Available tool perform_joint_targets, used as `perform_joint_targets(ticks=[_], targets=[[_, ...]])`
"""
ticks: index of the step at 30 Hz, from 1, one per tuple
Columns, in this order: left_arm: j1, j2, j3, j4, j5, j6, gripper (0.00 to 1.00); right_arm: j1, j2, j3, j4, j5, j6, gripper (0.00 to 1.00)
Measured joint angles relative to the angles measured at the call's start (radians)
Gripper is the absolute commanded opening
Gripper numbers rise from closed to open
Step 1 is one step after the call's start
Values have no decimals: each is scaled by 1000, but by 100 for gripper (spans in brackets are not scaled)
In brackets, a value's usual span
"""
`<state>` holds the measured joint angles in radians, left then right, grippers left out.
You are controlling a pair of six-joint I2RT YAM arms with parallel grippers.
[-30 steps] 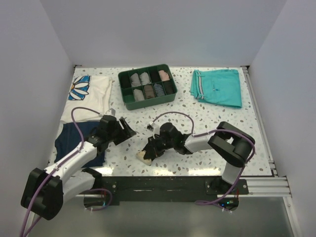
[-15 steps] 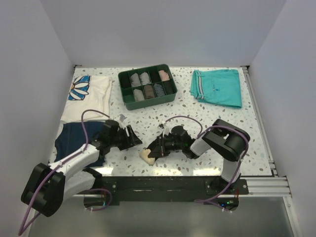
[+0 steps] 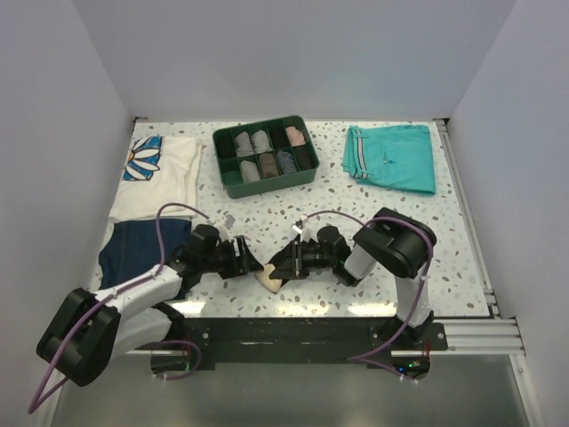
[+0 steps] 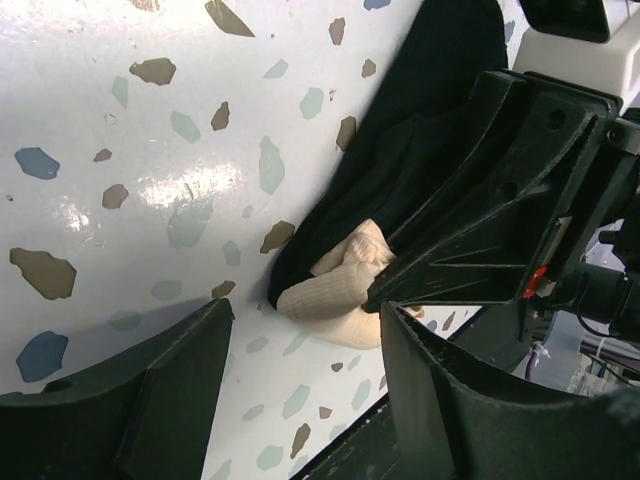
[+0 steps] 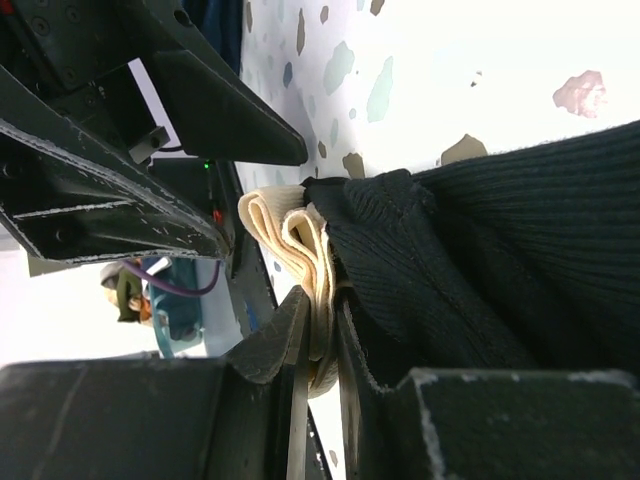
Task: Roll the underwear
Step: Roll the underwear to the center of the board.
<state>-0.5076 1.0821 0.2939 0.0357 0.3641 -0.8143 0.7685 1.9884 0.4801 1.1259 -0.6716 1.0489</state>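
The underwear is a small bunched heap of black fabric with beige lining at the front middle of the table. My right gripper lies low on it from the right, shut on the beige folded band, with the black fabric bulging beside the fingers. My left gripper faces it from the left, open. In the left wrist view the beige end lies just ahead of the spread fingers, apart from them. The right gripper's body covers part of the black fabric.
A green divided tray with several small rolls stands at the back centre. Teal shorts lie at the back right. A white daisy-print shirt and a navy folded garment lie on the left. The table's front rail is close below the underwear.
My left gripper has moved right, up to the underwear. My right gripper has stayed shut on the band, and the heap sits about where it was.
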Motion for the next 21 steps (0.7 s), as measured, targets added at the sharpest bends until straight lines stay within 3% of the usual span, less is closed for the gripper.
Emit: perform_joint_targets(ticks=[7,16,17,18,21], targets=[[-8,74,-13,107,18,4,58,-2,-52,6,-105,19,-44,0],[-26,161,-35,251,27,-14,31,-2,-53,13,-122,16,-53,0],[-31,166,-39,262,24,-18,23,-2,-53,14,-122,14,-55,1],[-37,170,-42,274,21,-21,19,-3,-53,14,-124,14,-56,3],[-51,188,-43,306,8,-30,3,-3,-63,19,-149,14,-66,25]])
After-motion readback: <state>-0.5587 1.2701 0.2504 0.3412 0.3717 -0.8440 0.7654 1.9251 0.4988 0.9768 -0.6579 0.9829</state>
